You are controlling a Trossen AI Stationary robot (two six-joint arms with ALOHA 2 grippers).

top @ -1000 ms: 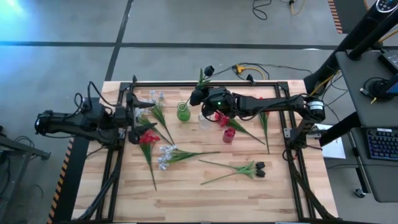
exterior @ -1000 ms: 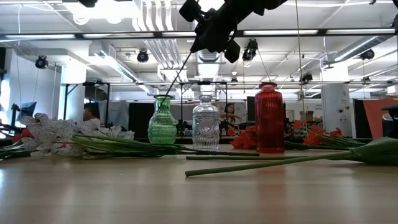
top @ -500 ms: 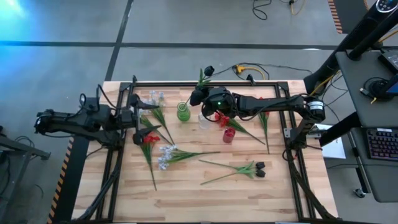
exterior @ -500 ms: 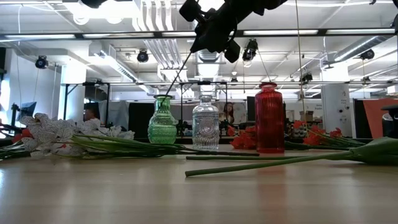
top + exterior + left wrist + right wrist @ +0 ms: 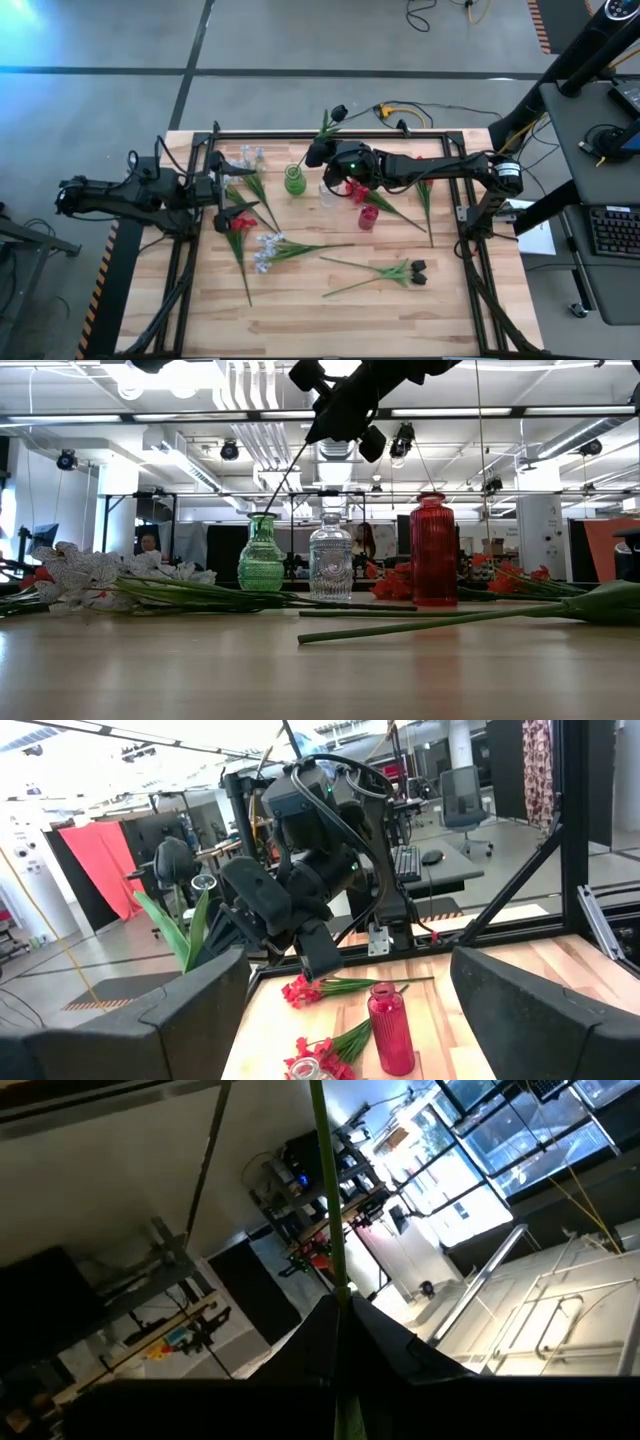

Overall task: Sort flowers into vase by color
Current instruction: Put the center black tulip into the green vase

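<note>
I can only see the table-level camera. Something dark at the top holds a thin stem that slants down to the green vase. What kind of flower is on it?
Observer: The overhead camera shows a held dark-budded flower. The right end effector is shut on its stem, above the green vase.
Operator: Is there a second arm somewhere?
Observer: Yes. The left end effector hangs open and empty over the table's left side, by a red flower.
Operator: Are there other dark ones left?
Observer: Yes, loose dark-budded flowers lie flat on the wood, apart from the vases.
</note>
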